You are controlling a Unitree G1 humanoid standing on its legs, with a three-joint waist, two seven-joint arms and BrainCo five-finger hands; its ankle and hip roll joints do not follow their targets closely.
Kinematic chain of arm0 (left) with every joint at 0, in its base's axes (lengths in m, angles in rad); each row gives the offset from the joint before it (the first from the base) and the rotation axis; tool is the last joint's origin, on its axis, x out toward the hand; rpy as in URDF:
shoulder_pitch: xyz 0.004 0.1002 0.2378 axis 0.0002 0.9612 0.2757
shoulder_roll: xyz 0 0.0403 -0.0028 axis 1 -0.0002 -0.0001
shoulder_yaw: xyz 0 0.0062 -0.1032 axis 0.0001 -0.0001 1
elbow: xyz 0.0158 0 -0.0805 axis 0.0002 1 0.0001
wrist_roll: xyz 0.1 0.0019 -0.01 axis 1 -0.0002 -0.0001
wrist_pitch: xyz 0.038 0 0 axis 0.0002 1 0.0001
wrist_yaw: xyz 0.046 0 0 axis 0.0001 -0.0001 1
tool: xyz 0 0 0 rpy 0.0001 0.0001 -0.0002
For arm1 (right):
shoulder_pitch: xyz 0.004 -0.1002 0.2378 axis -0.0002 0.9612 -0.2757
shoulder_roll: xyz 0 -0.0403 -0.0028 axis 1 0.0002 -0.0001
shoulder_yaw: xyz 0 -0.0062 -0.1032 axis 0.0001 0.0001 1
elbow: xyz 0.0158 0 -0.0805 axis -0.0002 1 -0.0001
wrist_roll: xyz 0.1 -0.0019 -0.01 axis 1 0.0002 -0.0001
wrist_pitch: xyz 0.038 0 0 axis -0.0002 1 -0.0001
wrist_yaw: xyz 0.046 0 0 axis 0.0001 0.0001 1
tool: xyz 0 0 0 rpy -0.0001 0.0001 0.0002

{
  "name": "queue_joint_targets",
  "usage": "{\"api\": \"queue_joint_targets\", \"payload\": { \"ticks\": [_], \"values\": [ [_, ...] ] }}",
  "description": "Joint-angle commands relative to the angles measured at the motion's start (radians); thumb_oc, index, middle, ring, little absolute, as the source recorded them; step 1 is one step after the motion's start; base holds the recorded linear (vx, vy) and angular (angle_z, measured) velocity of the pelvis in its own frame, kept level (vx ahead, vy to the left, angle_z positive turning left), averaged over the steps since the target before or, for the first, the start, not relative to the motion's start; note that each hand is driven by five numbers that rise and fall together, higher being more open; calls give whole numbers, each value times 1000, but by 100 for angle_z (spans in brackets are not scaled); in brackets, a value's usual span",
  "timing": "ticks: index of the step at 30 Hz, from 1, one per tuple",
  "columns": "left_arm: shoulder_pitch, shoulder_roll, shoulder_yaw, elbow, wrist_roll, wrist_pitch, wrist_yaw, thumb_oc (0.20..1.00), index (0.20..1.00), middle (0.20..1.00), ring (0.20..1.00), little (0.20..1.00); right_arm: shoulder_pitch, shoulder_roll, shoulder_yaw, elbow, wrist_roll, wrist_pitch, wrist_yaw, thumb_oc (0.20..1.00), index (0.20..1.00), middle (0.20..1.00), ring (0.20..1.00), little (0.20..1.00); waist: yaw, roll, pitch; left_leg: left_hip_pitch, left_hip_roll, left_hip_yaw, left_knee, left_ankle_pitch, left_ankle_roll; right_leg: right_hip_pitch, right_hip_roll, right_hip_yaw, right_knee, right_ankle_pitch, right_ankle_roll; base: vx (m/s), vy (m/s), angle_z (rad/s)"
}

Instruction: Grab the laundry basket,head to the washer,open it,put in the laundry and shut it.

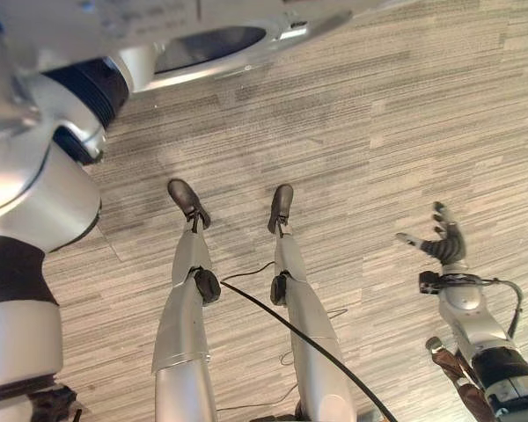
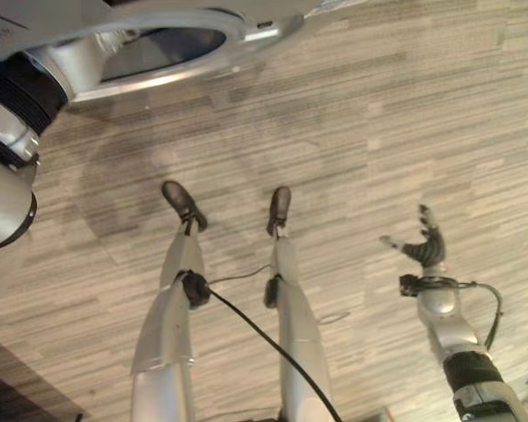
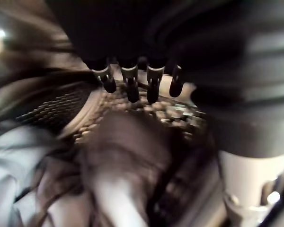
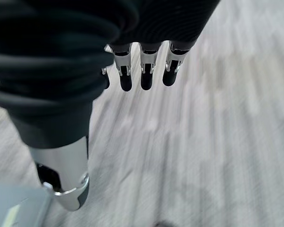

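Over the striped wood-look floor [image 1: 378, 132], the right hand [image 1: 442, 242] hangs at the robot's right side with fingers spread and relaxed, holding nothing. At the upper left, the washer [image 2: 172, 48] shows its round open mouth with a silver rim. Along the left wrist view, the left hand [image 3: 132, 82] has its fingers straight inside the perforated drum [image 3: 52, 111], just above blurred pale and dark laundry [image 3: 19, 156]

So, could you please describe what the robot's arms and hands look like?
Both arms are silver-grey with black bands. The right hand has silver fingers with dark tips and a dark ribbed cover around the base of its thumb, with a thin black cable looping at the wrist. The left hand looks alike.
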Motion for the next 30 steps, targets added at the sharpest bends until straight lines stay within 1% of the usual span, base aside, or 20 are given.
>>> {"api": "queue_joint_targets", "payload": {
  "ticks": [1, 2, 3, 5, 6, 7, 8, 10, 12, 13, 15, 17, 19, 20, 21, 23, 24, 25, 28, 30],
  "values": [
    [-142, -62, 142, 21, 35, 21, -63, 1000, 1000, 1000, 1000, 1000, 105, -7, -83, -11, 57, 18, 30, 1000, 1000, 1000, 1000, 1000, -37, 15, -37, 120, -6, -98, -29, -174, -73, 369, -15, -15, 0, -191, 118, -1, -44, -1],
    [-82, -13, 212, -111, -6, 0, -46, 1000, 1000, 1000, 1000, 1000, 128, 20, -75, -3, 53, 30, 55, 1000, 1000, 1000, 1000, 1000, -18, 19, -35, 124, -10, -107, -32, -168, -77, 370, -11, -17, 0, -212, 110, 0, -31, -1],
    [-72, -6, 219, -124, -4, 5, -49, 1000, 1000, 1000, 1000, 1000, 130, 16, -73, -1, 52, 29, 56, 1000, 1000, 1000, 1000, 1000, -20, 22, -37, 126, -10, -107, -33, -168, -77, 371, -11, -18, 0, -212, 109, 0, -47, 0],
    [17, 47, 303, -284, 18, -13, 19, 1000, 1000, 1000, 1000, 1000, 137, 54, -40, 41, 23, 31, 62, 1000, 1000, 1000, 1000, 1000, 0, 25, -32, 137, -16, -121, -35, -165, -82, 378, -7, -21, 0, -226, 102, -8, -41, -1],
    [26, 54, 309, -293, 22, -10, 18, 1000, 1000, 1000, 1000, 1000, 136, 52, -35, 44, 22, 29, 62, 1000, 1000, 1000, 1000, 1000, -4, 27, -35, 137, -16, -119, -37, -161, -82, 377, -6, -21, 0, -225, 100, -18, -60, -1],
    [118, 97, 368, -428, 75, -36, 87, 1000, 1000, 1000, 1000, 1000, 130, 75, -5, 63, -30, 19, 48, 1000, 1000, 1000, 1000, 1000, 14, 24, -28, 148, -21, -130, -39, -162, -85, 384, 0, -23, 0, -233, 94, -22, -41, -3],
    [188, 130, 406, -513, 89, -49, 86, 1000, 1000, 1000, 1000, 1000, 126, 81, 3, 65, -39, 16, 44, 1000, 1000, 1000, 1000, 1000, 17, 25, -26, 156, -23, -130, -41, -161, -86, 388, 3, -22, 0, -235, 91, -23, -40, -4],
    [427, 233, 566, -725, 46, -101, 66, 1000, 1000, 1000, 1000, 1000, 157, 115, -11, 62, -63, 31, 32, 1000, 1000, 1000, 1000, 1000, 31, 31, -23, 177, -29, -127, -38, -156, -87, 406, 7, -24, 0, -240, 82, -39, -24, -7],
    [658, 267, 687, -832, 20, -139, 58, 1000, 1000, 1000, 1000, 1000, 183, 165, -16, 74, -107, 50, 21, 1000, 1000, 1000, 1000, 1000, 49, 32, -19, 202, -35, -129, -37, -159, -88, 427, 14, -27, 0, -247, 74, -36, -36, -11],
    [681, 271, 707, -847, 24, -136, 53, 1000, 1000, 1000, 1000, 1000, 186, 159, -10, 72, -109, 51, 20, 1000, 1000, 1000, 1000, 1000, 43, 35, -23, 203, -34, -127, -39, -153, -88, 427, 14, -26, 0, -245, 73, -45, -78, -7],
    [1118, 219, 924, -981, -3, -147, 2, 1000, 1000, 1000, 1000, 1000, 226, 215, -27, 84, -156, 78, 15, 1000, 1000, 1000, 1000, 1000, 78, 41, -4, 262, -35, -136, -37, -141, -96, 473, 26, -45, 1, -258, 38, -63, -162, 8],
    [1320, 164, 1006, -1013, -43, -143, -29, 1000, 1000, 1000, 1000, 1000, 234, 234, -46, 95, -147, 90, 14, 1000, 1000, 1000, 1000, 1000, 103, 51, 9, 295, -29, -147, -33, -125, -107, 495, 36, -54, 20, -281, 14, -61, -140, 11],
    [1497, 139, 1087, -1065, -77, -131, -73, 1000, 1000, 1000, 1000, 1000, 245, 233, -54, 100, -146, 107, 20, 1000, 1000, 1000, 1000, 1000, 116, 60, 14, 327, -22, -152, -35, -106, -118, 512, 50, -65, 44, -305, -8, -92, -136, 14],
    [1612, 100, 1118, -1088, -141, -127, -116, 1000, 1000, 1000, 1000, 1000, 243, 236, -59, 107, -137, 122, 26, 1000, 1000, 1000, 1000, 1000, 138, 68, 17, 352, -10, -162, -37, -78, -131, 531, 65, -78, 71, -339, -34, -97, -191, 17],
    [1668, 88, 1129, -1107, -174, -131, -146, 1000, 1000, 1000, 1000, 1000, 246, 234, -59, 112, -135, 127, 30, 1000, 1000, 1000, 1000, 1000, 145, 76, 18, 371, -3, -170, -39, -64, -143, 545, 78, -82, 95, -369, -50, -83, -164, 18],
    [1714, 87, 1140, -1132, -208, -129, -179, 1000, 1000, 1000, 1000, 1000, 248, 231, -56, 113, -131, 132, 36, 1000, 1000, 1000, 1000, 1000, 151, 84, 22, 386, 4, -178, -41, -44, -151, 554, 91, -88, 121, -397, -70, -66, -168, 27],
    [1763, 76, 1133, -1146, -281, -134, -218, 1000, 1000, 1000, 1000, 1000, 239, 235, -46, 143, -126, 137, 41, 1000, 1000, 1000, 1000, 1000, 167, 99, 23, 408, 24, -193, -37, -15, -165, 570, 118, -97, 170, -453, -104, -74, -209, 24],
    [1767, 77, 1138, -1151, -284, -131, -221, 1000, 1000, 1000, 1000, 1000, 238, 235, -44, 146, -126, 136, 41, 1000, 1000, 1000, 1000, 1000, 164, 100, 27, 412, 25, -196, -37, -13, -167, 572, 119, -100, 177, -459, -107, -85, -222, 13],
    [1810, 56, 1110, -1162, -347, -135, -241, 1000, 1000, 1000, 1000, 1000, 221, 242, -10, 208, -122, 138, 46, 1000, 1000, 1000, 1000, 1000, 179, 115, 24, 454, 52, -218, -33, 31, -187, 606, 160, -116, 243, -528, -155, -86, -223, 19],
    [1860, 21, 1103, -1140, -353, -134, -242, 1000, 1000, 1000, 1000, 1000, 212, 263, 28, 345, -128, 139, 58, 1000, 1000, 1000, 1000, 1000, 194, 136, 11, 542, 74, -237, -48, 82, -211, 691, 191, -150, 293, -583, -195, -99, -337, 39]
  ]
}}
